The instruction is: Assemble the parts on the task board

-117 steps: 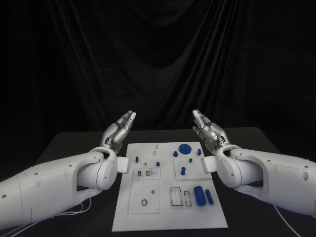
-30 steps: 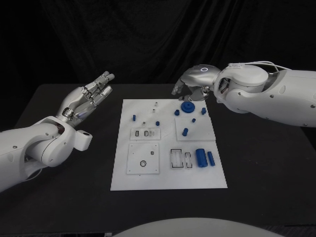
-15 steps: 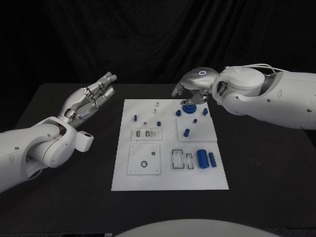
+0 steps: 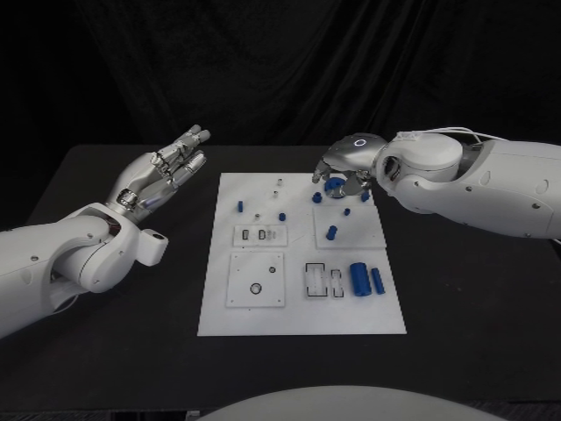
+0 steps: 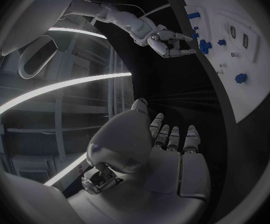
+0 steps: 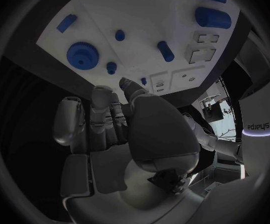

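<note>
- Right hand (image 4: 345,160) hovers over the far end of the flat white task board (image 4: 300,320), fingers loosely curled and apart, holding nothing.
- A round blue toothed gear (image 4: 335,187) stands just beneath its fingertips; contact can't be told.
- Left hand (image 4: 163,171) is raised beside the board above the black tabletop (image 4: 483,307), fingers straight, empty.

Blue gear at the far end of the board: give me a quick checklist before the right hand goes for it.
1. Right hand empty: ok, fingers apart, nothing held.
2. Right hand over the blue gear: ok, hovering at the far right corner of the task board.
3. Contact with the gear: cannot tell.
4. Gear seated flat on the board: ok in the right wrist view.
5. Left hand out of the way: ok, open, raised off the board's left edge.
6. Neighbouring small blue peg clear of the fingers: cannot tell.
</note>
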`<state>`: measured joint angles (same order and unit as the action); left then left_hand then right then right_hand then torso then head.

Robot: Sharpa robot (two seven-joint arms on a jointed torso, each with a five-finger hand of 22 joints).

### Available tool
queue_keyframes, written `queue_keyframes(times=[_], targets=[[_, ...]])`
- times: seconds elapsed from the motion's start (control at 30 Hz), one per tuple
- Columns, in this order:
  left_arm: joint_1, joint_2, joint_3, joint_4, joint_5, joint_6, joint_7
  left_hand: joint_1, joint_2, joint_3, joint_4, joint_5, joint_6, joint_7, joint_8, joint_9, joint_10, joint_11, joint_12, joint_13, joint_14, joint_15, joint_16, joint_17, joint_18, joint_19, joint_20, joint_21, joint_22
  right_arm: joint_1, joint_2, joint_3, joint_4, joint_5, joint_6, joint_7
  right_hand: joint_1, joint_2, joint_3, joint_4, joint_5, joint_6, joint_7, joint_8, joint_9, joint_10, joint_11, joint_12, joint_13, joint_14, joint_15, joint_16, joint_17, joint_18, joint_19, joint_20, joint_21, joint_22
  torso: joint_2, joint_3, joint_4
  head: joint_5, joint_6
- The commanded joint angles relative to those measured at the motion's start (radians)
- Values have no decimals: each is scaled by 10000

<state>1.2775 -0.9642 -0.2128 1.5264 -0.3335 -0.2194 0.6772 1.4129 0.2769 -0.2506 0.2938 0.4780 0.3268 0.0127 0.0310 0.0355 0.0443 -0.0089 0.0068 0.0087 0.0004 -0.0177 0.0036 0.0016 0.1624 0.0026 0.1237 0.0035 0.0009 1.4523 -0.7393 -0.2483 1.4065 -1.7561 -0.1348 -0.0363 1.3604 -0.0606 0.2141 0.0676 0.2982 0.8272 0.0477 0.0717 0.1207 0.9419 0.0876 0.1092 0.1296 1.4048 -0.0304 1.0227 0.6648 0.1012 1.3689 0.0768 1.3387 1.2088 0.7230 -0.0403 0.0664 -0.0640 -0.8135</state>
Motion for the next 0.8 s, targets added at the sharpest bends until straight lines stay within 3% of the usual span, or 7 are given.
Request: queue_keyframes(times=[0.03,0.3,0.43,0.73,0.8], targets=[[34,31,9,-9,-62,203,1593,104,-9,-16,-5,42,-95,6,27,-10,-88,-4,5,-10,-4,89,-36,-16,185,-26,36,-35,-9,-92,70,9,-125,-118,-211,-93,33,-97,71,-14,-28,60,-13,18,8,99,-4,9,-9,77,4,48,6,-157,80,17,63,13,0,-6,10,3,-41],[34,84,9,-77,-62,271,1573,104,-9,-16,-5,42,-95,6,27,-10,-88,-4,5,-10,-4,89,-36,-16,185,-26,36,-35,-9,-266,186,10,-308,-118,-498,-79,117,-67,180,-54,-14,116,21,9,20,253,-3,39,-14,68,12,64,3,-162,84,23,85,62,-4,-20,19,-50,-121],[33,109,8,-122,-62,322,1557,119,8,-10,-7,83,-122,7,26,-12,-92,17,6,-10,-4,108,-36,-16,185,-26,47,-35,-9,-326,271,10,-424,-119,-790,-134,206,-56,303,-103,79,202,59,20,42,308,33,20,-41,81,31,116,56,-178,112,34,129,144,8,-23,-18,-30,-137],[32,159,8,-206,-62,463,1511,137,20,-3,-9,108,-184,-9,19,-17,-105,46,4,-12,-4,136,-36,-16,186,-26,61,-35,-9,-431,510,10,-740,-518,-1022,-188,307,-84,505,-177,168,79,-38,-54,26,302,44,-71,-115,45,50,109,5,-170,82,59,121,161,8,-24,32,-87,-172],[32,161,8,-211,-62,484,1503,137,20,-3,-9,108,-184,-9,19,-17,-105,46,4,-12,-4,136,-36,-16,186,-26,61,-35,-9,-464,562,10,-808,-597,-1019,-196,267,-100,552,-155,115,108,-105,-41,38,319,-29,-91,-137,44,10,131,28,-171,88,41,135,195,11,-22,4,-49,-189]])
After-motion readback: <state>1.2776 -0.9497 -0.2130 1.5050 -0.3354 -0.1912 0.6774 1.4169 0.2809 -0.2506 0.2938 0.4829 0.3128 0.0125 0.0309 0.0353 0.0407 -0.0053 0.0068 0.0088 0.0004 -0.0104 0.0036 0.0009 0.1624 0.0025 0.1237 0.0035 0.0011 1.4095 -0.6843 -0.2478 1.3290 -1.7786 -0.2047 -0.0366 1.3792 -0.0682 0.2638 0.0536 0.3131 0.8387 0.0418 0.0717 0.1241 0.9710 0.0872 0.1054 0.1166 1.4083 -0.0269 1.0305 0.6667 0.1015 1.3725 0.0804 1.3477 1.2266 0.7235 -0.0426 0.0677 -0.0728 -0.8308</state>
